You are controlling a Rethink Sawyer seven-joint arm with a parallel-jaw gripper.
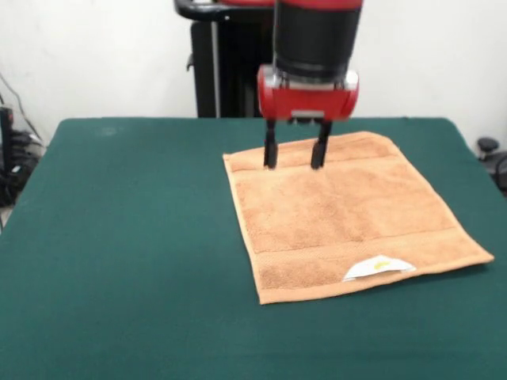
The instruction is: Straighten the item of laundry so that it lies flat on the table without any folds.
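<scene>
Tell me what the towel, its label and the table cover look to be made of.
The towel looks like soft looped terry cloth, matte light orange, with flatter woven bands near two edges. The label seems thin white fabric or paper; I cannot tell which. The table cover looks like dark green felt, matte and without shine.

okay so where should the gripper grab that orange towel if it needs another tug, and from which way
Probably a bare corner of the towel, such as the front one nearest the white label, taken from straight above. The towel lies spread flat on the table, so a pinch from above is likely the only way in. The gripper is open over the far edge.
</scene>
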